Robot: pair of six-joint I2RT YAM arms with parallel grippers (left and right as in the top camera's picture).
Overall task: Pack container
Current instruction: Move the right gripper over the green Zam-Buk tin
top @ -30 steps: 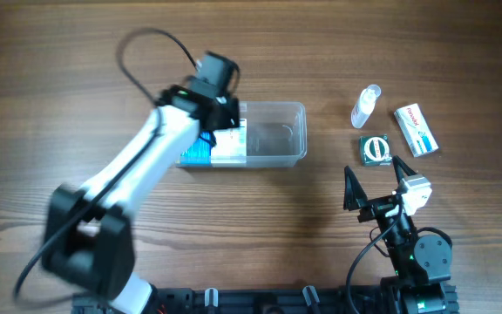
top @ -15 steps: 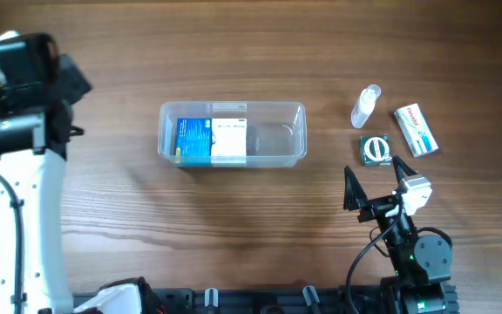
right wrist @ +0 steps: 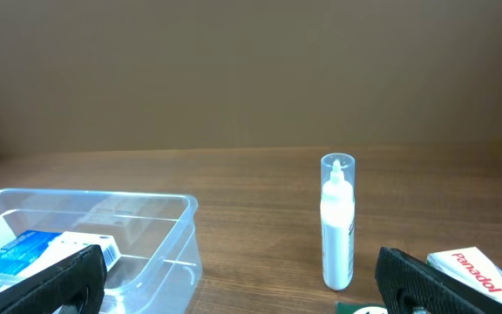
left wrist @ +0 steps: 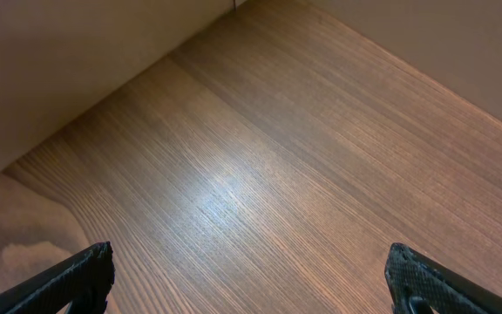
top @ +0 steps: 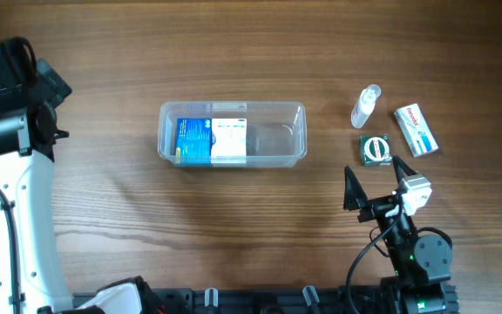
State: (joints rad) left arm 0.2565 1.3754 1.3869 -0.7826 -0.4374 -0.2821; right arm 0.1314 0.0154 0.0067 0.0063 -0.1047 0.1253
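Left gripper (left wrist: 251,281) jaws wide apart, empty, over the table's (top: 234,227) left edge, right gripper (top: 375,181) likewise apart near front edge, container (top: 277,107) mid-table, blue box (top: 193,140) and white box (top: 229,140) at its left end.

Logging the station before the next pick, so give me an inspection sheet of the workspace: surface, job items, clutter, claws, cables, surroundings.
Surface: wooden table, no spills seen.
Job's things: clear container holding a blue box and a white box side by side; its right part bare.
Clutter: spray bottle standing, Panadol box and green square box on the table, right of the container.
Claws: left claw open over bare wood, holding nothing; right claw open, holding nothing.
Cables: black cable by the right arm's base.
Surroundings: plain wall; nothing else seen.
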